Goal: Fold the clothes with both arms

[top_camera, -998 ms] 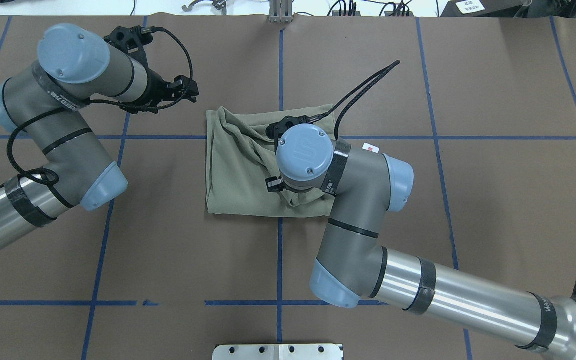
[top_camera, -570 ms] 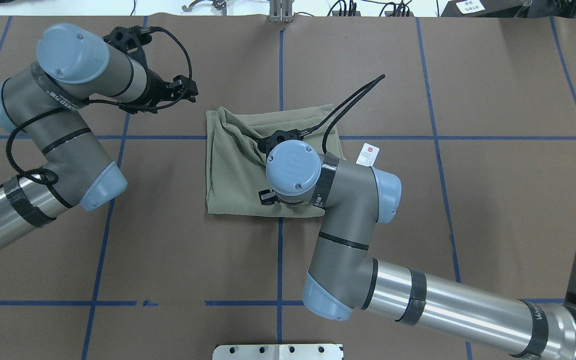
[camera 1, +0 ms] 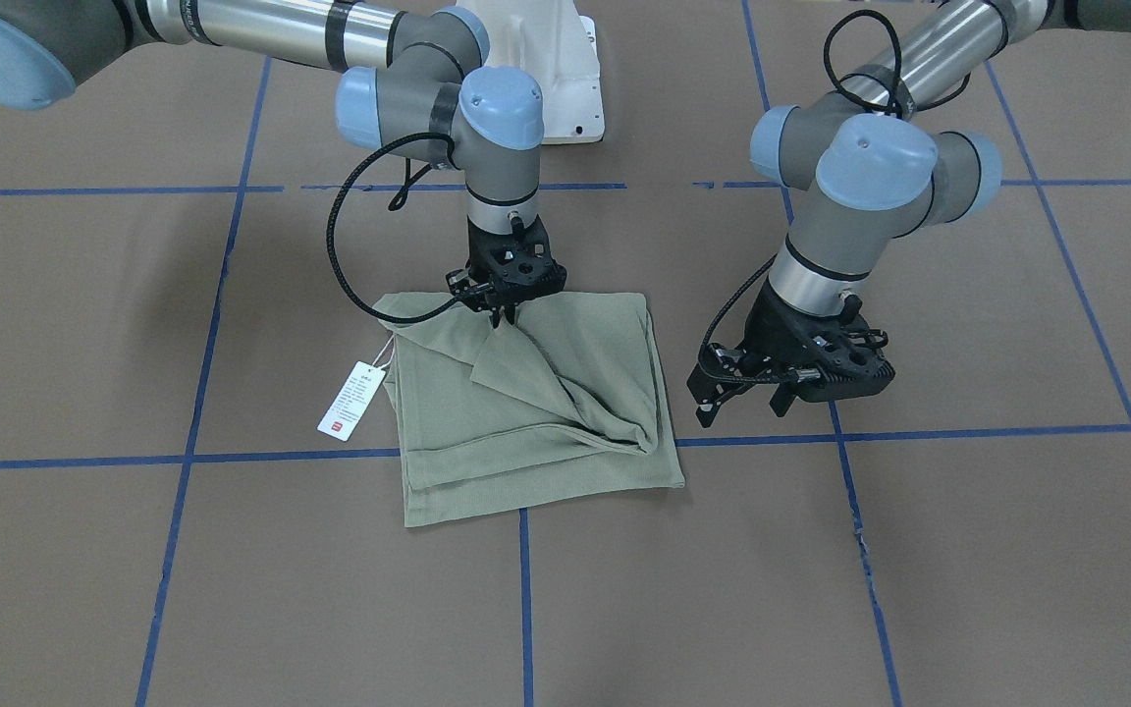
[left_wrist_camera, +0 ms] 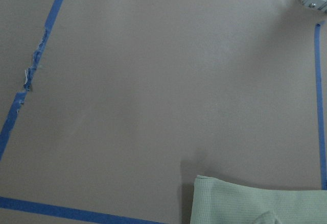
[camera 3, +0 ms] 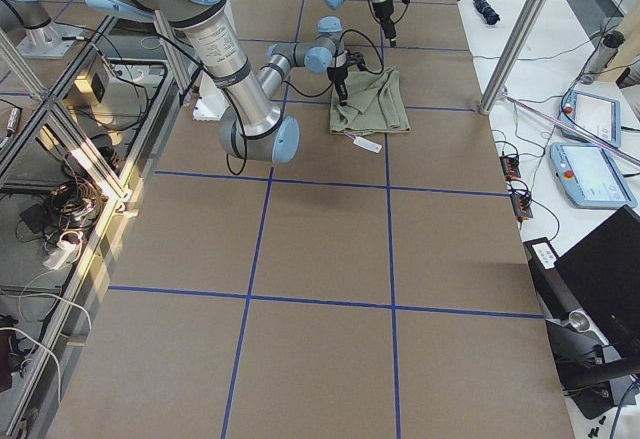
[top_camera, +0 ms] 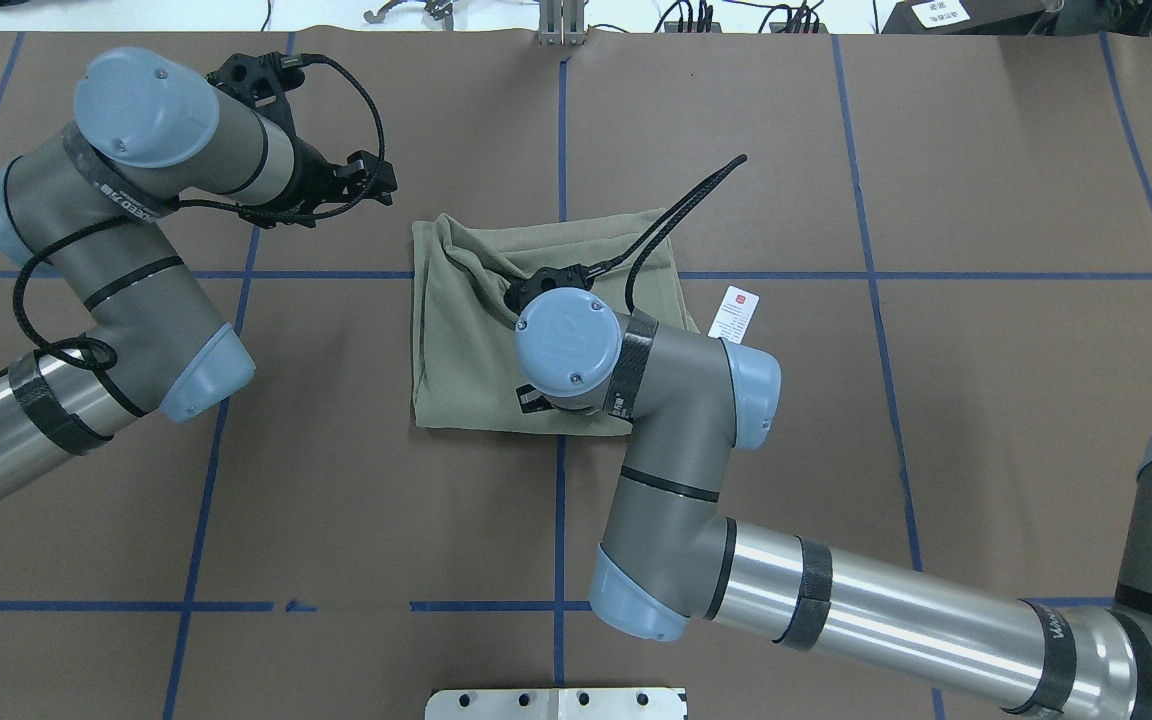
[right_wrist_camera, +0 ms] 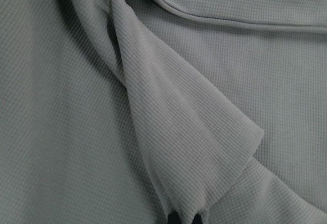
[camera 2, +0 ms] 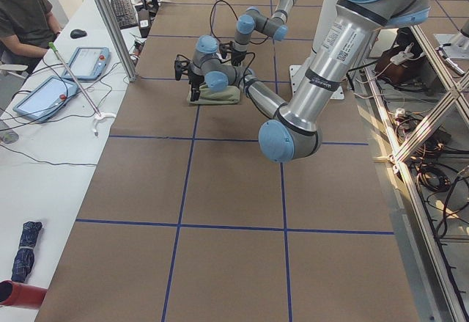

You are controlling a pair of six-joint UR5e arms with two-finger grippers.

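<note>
On the brown table (camera 1: 919, 570), in the front view, the shirt (camera 1: 546, 432) lies folded to a rough square across a blue tape line (camera 1: 919, 433). The right gripper (camera 1: 505, 316) stands upright at its far edge, fingers closed on a raised fold, and its cable (camera 1: 329, 241) loops beside it. The tag (camera 1: 350, 398) lies on the table just beside the shirt. The left gripper (camera 1: 744, 408) hangs off the other side, apart from the cloth, fingers spread. A white pedestal (camera 1: 565, 88) stands behind.

From overhead, the right arm (top_camera: 676, 400) covers the shirt's near corner and hides the pinch.

In the left side view a person (camera 2: 26, 10) sits at a white bench (camera 2: 44, 153) with tablets (camera 2: 44, 94). The left arm (camera 2: 322, 65) blocks part of the shirt.

The left wrist view shows bare table and one shirt corner.

The right wrist view fills with knit, a fold running down to the fingertips
</note>
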